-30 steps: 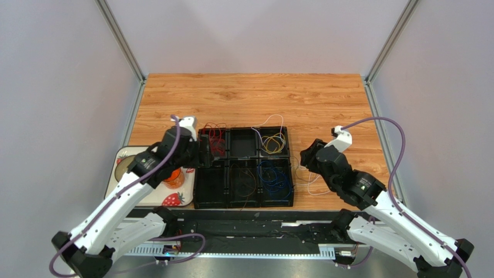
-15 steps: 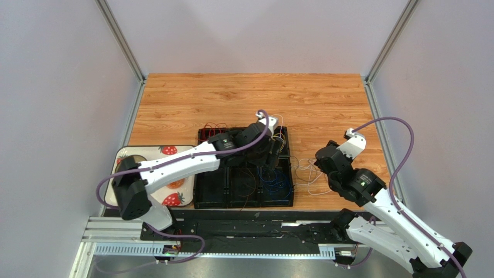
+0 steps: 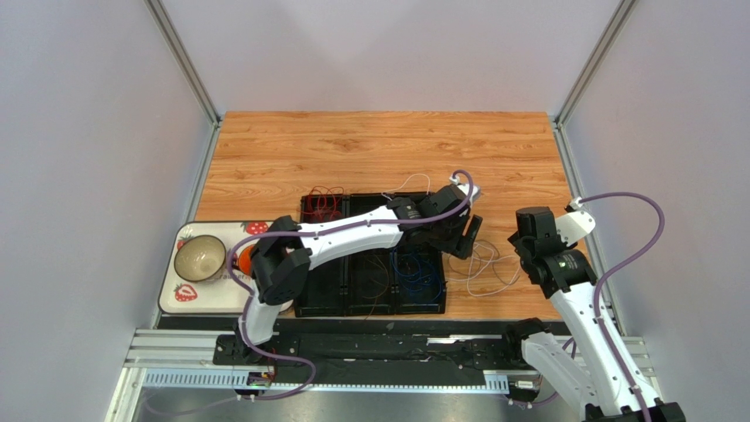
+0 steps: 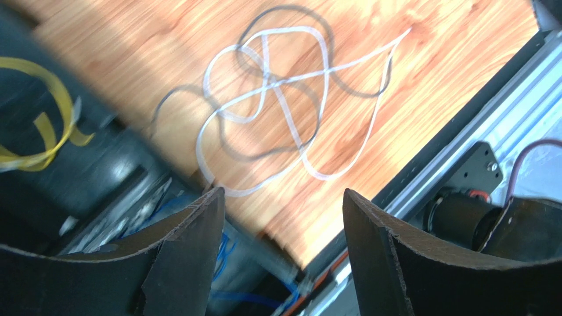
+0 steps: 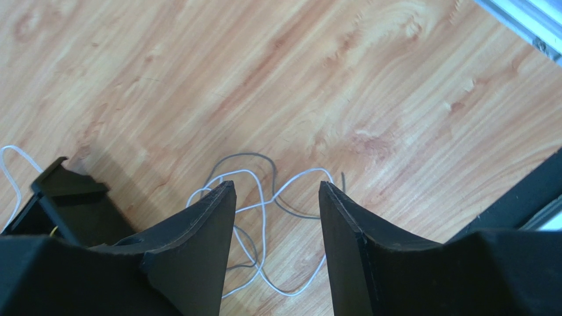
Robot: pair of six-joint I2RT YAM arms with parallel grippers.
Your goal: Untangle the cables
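A white cable [image 3: 489,266] lies in loose loops on the wood just right of the black divided tray [image 3: 304,299]. It also shows in the left wrist view [image 4: 278,81] and the right wrist view [image 5: 264,220]. The tray holds red cables [image 3: 324,199], blue cables [image 3: 415,274] and a thin dark wire [image 3: 374,283]. A yellow cable [image 4: 41,125] and a blue cable [image 4: 224,250] show in the left wrist view. My left gripper [image 3: 468,237] is open and empty over the tray's right edge [image 4: 283,197]. My right gripper [image 3: 528,243] is open and empty above the white cable [image 5: 277,187].
A strawberry-patterned tray [image 3: 264,303] at the left holds a bowl [image 3: 198,257] and an orange object [image 3: 243,260]. A metal rail [image 3: 352,347] runs along the near edge. Grey walls close in both sides. The tray's corner [image 5: 66,197] shows in the right wrist view.
My left arm has swung from the tray's left side across it to its right edge. My right arm has drawn back to the right, away from the tray.
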